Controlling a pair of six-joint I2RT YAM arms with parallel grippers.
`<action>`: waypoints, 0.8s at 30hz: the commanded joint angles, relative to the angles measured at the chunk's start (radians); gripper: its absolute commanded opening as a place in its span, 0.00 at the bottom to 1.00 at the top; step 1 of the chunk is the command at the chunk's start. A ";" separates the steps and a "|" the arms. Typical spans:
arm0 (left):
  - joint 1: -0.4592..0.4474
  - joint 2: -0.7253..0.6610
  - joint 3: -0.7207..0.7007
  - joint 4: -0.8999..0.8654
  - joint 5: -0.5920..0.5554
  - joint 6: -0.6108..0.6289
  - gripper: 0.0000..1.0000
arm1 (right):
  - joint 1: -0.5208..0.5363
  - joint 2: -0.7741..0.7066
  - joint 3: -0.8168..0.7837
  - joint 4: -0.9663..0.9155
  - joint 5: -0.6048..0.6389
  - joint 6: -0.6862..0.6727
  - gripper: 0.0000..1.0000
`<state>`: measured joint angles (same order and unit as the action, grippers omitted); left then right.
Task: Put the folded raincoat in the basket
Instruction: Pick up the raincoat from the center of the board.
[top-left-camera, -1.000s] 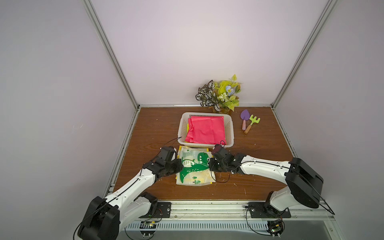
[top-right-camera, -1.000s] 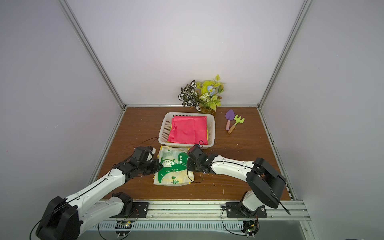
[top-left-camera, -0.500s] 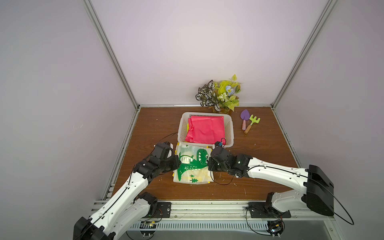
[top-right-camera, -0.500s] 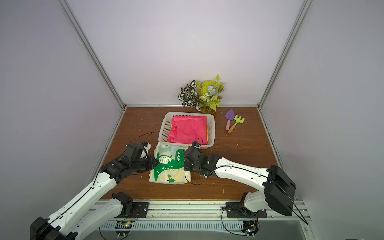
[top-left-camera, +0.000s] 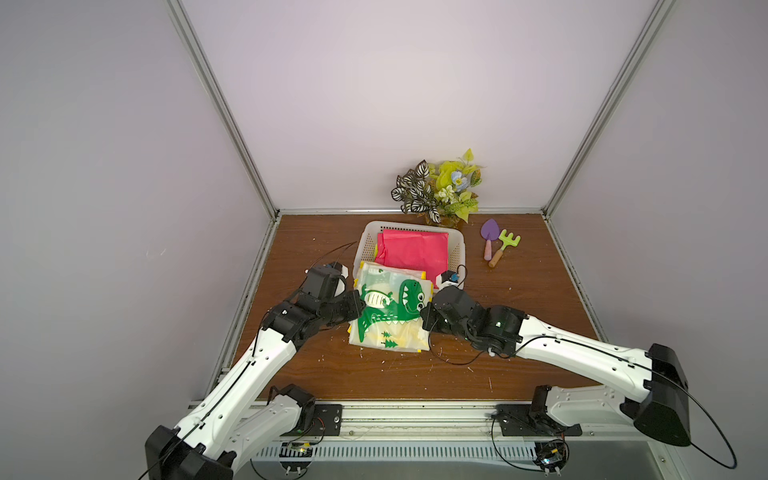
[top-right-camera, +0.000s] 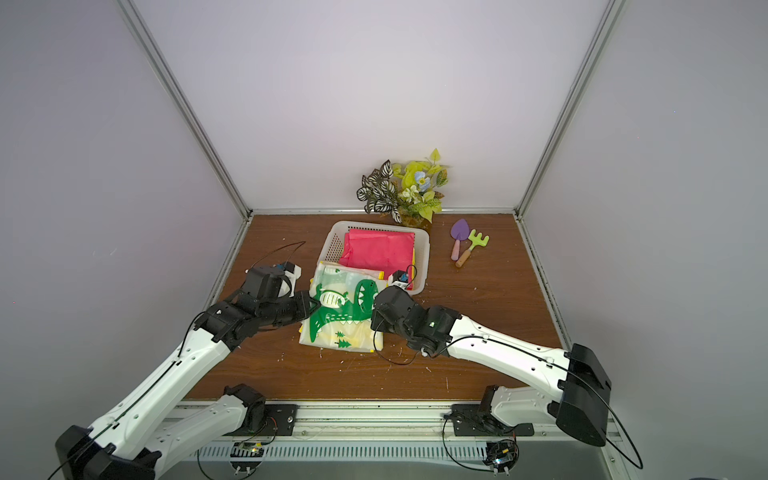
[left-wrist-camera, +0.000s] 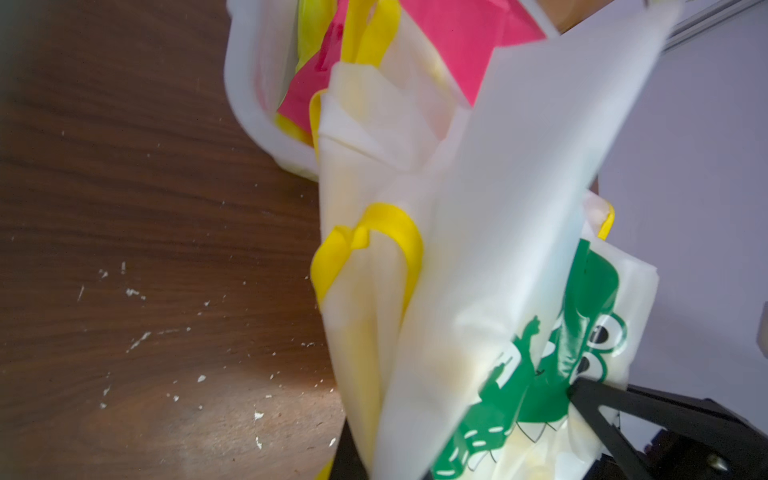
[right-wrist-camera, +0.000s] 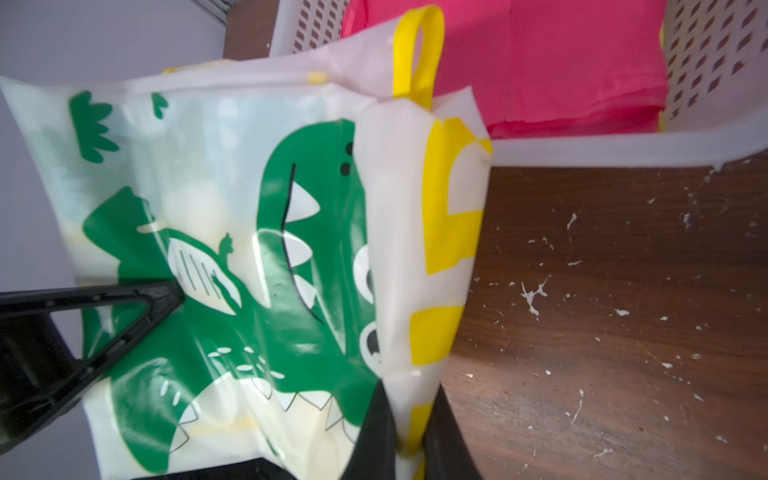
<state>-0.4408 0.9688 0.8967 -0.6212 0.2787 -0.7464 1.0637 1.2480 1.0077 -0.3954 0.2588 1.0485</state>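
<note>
- Right wrist view: right gripper (right-wrist-camera: 405, 440) pinched tight on the raincoat (right-wrist-camera: 249, 249) at its yellow-trimmed edge.
- Over at nine o'clock of the dinosaur print (top-left-camera: 401, 297), left gripper (top-left-camera: 360, 306) clamped on the opposite side.
- Raincoat stretched between both arms, far edge overlapping the near rim of the basket (top-left-camera: 366, 245) at twelve o'clock.
- Inside the basket lies a pink folded garment (top-left-camera: 415, 253).

Folded raincoat (top-left-camera: 390, 309): translucent cream, green dinosaur print, yellow trim; held up off table (top-left-camera: 519, 299), sagging, far edge over near rim of basket (top-left-camera: 365, 249). That basket: off-white, perforated, flared rim, pink garment (top-left-camera: 415, 253) folded inside.
</note>
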 joint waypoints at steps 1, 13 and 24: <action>-0.008 0.040 0.079 0.064 -0.008 0.011 0.00 | -0.022 -0.048 0.062 0.006 0.012 -0.004 0.00; -0.009 0.338 0.320 0.164 -0.045 0.024 0.00 | -0.263 0.066 0.204 -0.008 -0.126 -0.123 0.00; 0.011 0.633 0.441 0.283 -0.017 0.037 0.00 | -0.480 0.252 0.285 0.006 -0.330 -0.239 0.00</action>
<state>-0.4385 1.5814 1.2968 -0.4057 0.2619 -0.7269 0.6052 1.4792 1.2411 -0.4160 0.0227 0.8658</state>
